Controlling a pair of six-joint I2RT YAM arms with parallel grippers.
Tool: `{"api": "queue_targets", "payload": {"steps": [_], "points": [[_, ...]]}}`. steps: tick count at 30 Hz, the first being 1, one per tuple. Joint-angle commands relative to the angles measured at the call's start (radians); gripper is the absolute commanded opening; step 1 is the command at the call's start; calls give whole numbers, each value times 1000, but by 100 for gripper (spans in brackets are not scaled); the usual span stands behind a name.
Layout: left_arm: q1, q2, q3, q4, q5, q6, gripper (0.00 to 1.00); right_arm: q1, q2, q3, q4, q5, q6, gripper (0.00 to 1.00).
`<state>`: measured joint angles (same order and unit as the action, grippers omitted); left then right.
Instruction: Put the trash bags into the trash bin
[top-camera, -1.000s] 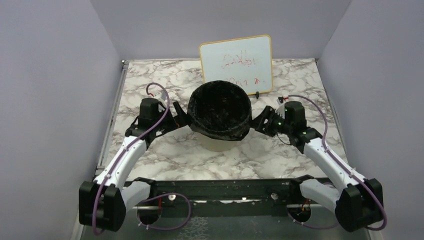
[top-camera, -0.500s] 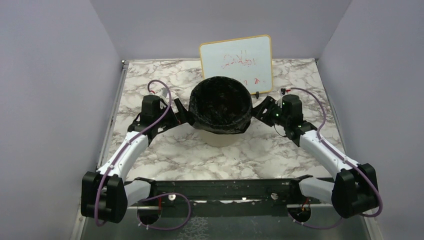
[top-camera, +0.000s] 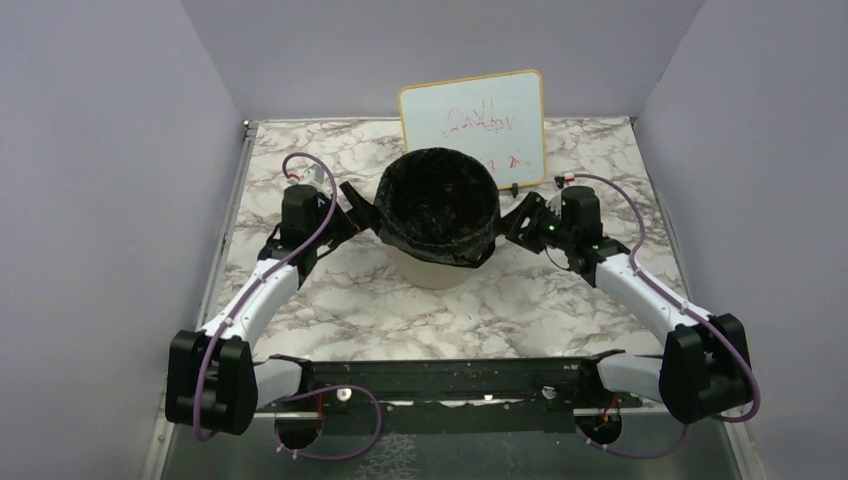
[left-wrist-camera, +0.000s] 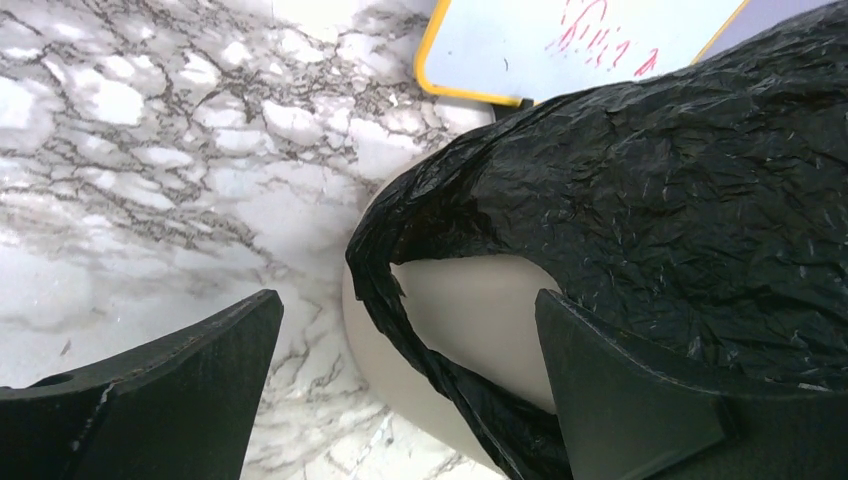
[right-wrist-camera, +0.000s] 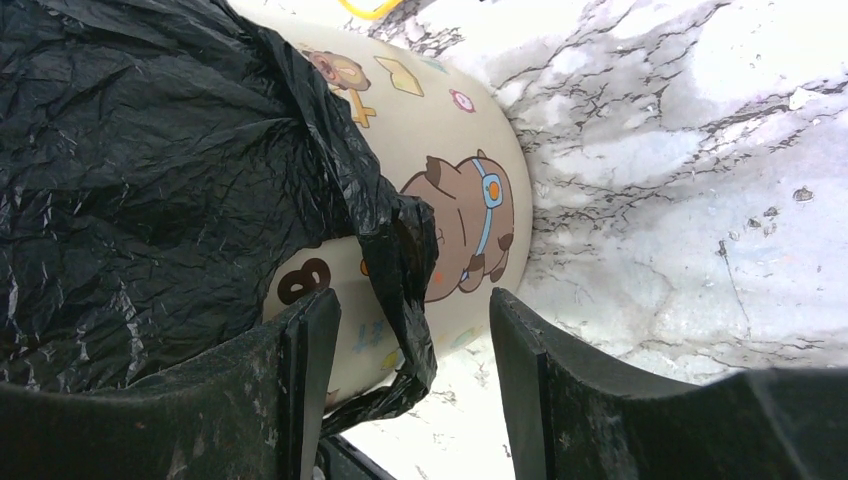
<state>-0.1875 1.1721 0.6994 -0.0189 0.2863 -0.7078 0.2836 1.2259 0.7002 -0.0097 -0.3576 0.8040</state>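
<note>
The cream trash bin stands mid-table, lined with the crinkly black trash bag, whose top is folded over the rim. My left gripper is open beside the bin's left side; in the left wrist view the bag's hem hangs over the cream wall between the spread jaws of the gripper. My right gripper is open at the bin's right side; in the right wrist view a loose bag edge hangs between the jaws of the gripper, ungripped, over the bin's cartoon print.
A white whiteboard with red writing and a yellow frame stands just behind the bin. Purple walls close in the marble table on the left, right and back. A black rail runs along the near edge.
Both arms have moved away from me along the bin's sides, toward the whiteboard. The bin and bag have shifted slightly toward the whiteboard too. Both grippers stay open.
</note>
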Motion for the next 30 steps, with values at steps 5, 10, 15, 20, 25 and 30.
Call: {"api": "queue_targets", "payload": {"steps": [5,10,15,20,25,30], "points": [[-8,74,-42,133,103,-47,99,0,18,63,-31,-65,-16,63],[-7,47,-73,64,100,10,99,0,68,110,-64,-84,-27,63],[-7,-51,-11,-115,43,108,99,-7,3,170,-219,80,-114,62],[-5,-97,67,-278,-56,170,99,-20,-82,209,-331,225,-180,62],[-1,-125,72,-334,-98,161,99,-23,-83,243,-402,335,-212,62],[-1,-197,79,-443,-216,162,99,-23,-27,360,-492,325,-263,62]]}}
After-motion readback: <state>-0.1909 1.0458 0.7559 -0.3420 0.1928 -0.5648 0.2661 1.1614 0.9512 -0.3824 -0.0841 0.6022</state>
